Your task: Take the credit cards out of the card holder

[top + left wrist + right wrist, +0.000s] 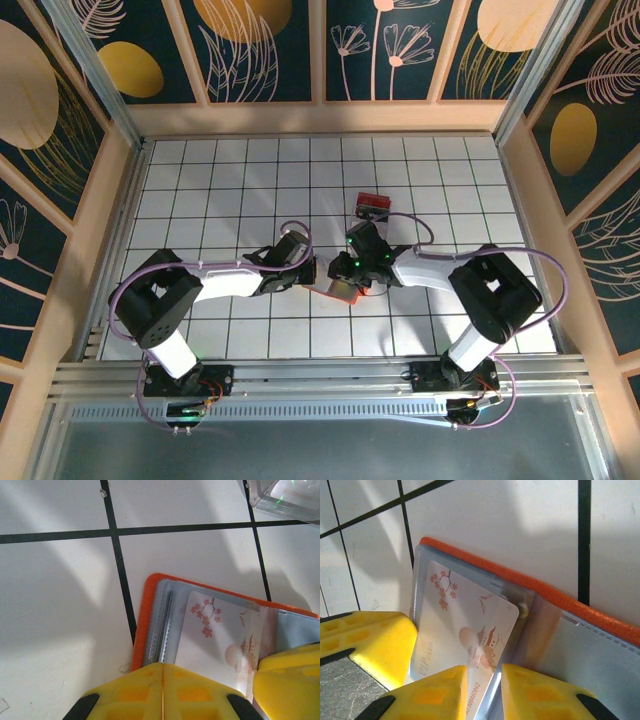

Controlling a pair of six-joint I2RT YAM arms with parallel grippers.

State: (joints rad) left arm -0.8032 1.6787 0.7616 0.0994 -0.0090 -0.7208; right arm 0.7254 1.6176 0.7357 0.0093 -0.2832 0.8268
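both arms share one build: white shells between bulky black joint housings. the left arm and right arm stand on black bases bolted to the aluminium rail. a purple cable loops along each from the rail outward, and small green lights glow just below the rail. the finger pads are bright yellow, moulded with shallow square recesses, on black backing.

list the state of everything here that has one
card holder, open, flat on the table
card, inside the holder, not out yet
left gripper, shut, resting on the holder's edge
right gripper, open, straddling the card
clear box, lid too unclear to tell
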